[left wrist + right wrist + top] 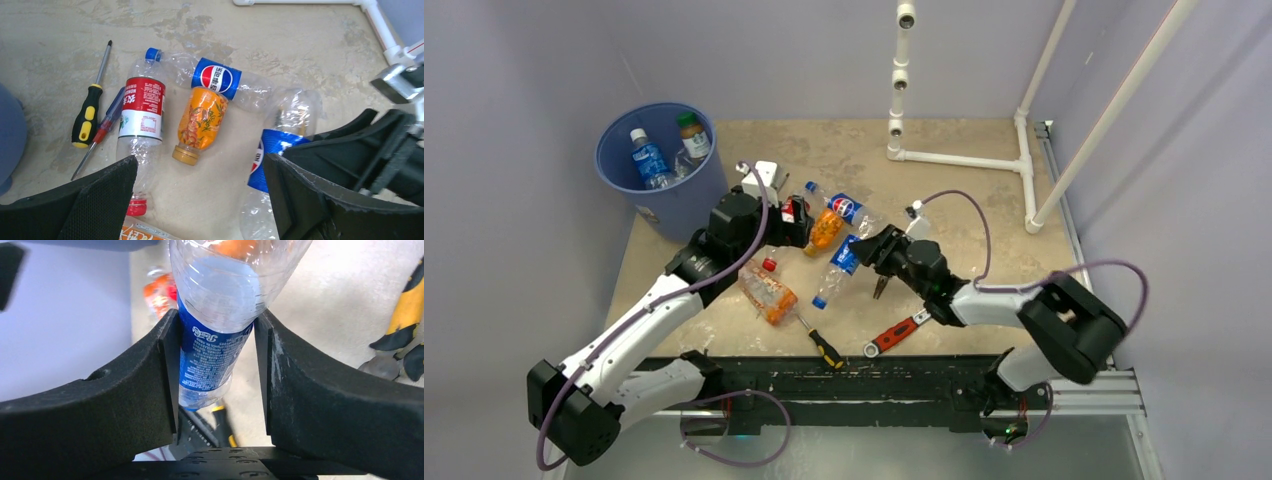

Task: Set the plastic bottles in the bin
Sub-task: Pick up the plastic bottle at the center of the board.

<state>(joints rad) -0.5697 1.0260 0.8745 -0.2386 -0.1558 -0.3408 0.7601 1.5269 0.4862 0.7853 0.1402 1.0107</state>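
At least three bottles (pixel 648 160) lie in the bin (pixel 682 208); my right gripper (pixel 216 340) clamps a blue-labelled bottle (pixel 212 360); my left gripper (pixel 200 162) hangs spread above roughly four left on the surface (pixel 964 200), perhaps more hidden

Stained tan table (pixel 964 190) — plastic bottles (pixel 769 292), screwdrivers (pixel 87 117), wrench (pixel 894 333) — blue bin (pixel 674 205) at its corner.

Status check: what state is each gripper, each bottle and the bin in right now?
left gripper: open, empty
right gripper: shut on blue-label bottle
bin: upright, at least three bottles inside
orange bottle: capped, lying flat
red-label bottle: capped, lying flat
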